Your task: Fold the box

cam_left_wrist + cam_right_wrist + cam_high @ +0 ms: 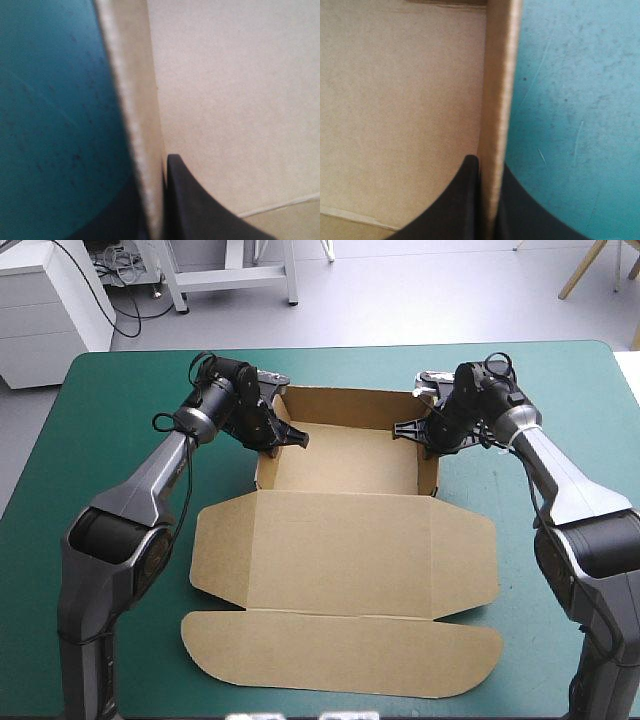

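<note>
High view: the box (345, 540) lies mid-worktop (100, 440), tray at 12 o'clock, lid flat at 6. The left hand (272, 440) pinches the tray's 9 o'clock wall and the right hand (430, 435) its 3 o'clock wall, probably to hold both upright.
Left wrist view: black fingers (200, 210) squeeze the wall's edge.
Right wrist view: the same grip.

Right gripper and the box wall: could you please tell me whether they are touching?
Touching: the right wrist view shows the right gripper shut on the box, its wall pinched between the fingers.

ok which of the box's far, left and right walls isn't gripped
The far wall: the left pincer clamps the left wall, the right pincer the right wall.
</note>
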`<state>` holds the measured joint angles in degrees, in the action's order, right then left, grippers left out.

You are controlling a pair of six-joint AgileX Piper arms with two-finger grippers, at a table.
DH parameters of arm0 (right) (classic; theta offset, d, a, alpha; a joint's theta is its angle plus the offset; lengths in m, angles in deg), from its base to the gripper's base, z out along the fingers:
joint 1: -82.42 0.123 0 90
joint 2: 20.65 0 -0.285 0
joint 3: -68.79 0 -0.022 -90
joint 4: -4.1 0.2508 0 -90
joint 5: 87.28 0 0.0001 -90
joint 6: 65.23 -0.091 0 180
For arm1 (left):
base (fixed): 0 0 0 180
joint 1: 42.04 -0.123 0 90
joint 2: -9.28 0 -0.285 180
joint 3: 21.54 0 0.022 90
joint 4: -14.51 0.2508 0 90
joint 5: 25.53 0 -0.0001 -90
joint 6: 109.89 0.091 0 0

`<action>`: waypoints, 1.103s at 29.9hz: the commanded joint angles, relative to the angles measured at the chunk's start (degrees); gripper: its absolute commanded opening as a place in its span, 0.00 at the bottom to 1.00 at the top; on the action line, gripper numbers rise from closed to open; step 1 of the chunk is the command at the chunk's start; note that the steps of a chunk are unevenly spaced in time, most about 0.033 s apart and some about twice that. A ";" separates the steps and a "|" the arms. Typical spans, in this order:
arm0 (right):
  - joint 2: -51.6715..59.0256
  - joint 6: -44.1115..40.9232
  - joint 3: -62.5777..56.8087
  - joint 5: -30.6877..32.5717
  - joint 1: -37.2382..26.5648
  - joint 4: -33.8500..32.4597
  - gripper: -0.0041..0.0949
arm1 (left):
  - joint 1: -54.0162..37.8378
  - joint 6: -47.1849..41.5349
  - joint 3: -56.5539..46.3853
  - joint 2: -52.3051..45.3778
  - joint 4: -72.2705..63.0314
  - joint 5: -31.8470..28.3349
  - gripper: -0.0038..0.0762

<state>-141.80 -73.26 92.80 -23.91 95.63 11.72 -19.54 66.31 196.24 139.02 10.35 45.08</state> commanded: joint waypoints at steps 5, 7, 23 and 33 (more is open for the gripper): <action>2.87 1.88 1.80 -1.10 1.13 2.02 0.04 | 0.68 2.08 1.70 -2.15 -1.51 -3.62 0.04; 2.87 1.88 1.80 -1.10 1.13 1.36 0.04 | 0.68 1.92 1.70 -2.15 -1.39 -3.76 0.04; 6.23 1.70 3.00 -0.24 1.13 1.48 0.77 | 0.68 2.30 2.14 -5.41 -1.10 -1.10 0.74; 12.60 1.45 3.00 1.50 1.13 -0.73 0.81 | 0.68 2.29 2.14 -15.00 7.06 -1.15 0.70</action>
<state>-134.98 -71.98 93.89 -22.15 96.79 11.83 -19.27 68.76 196.72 130.76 15.52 45.05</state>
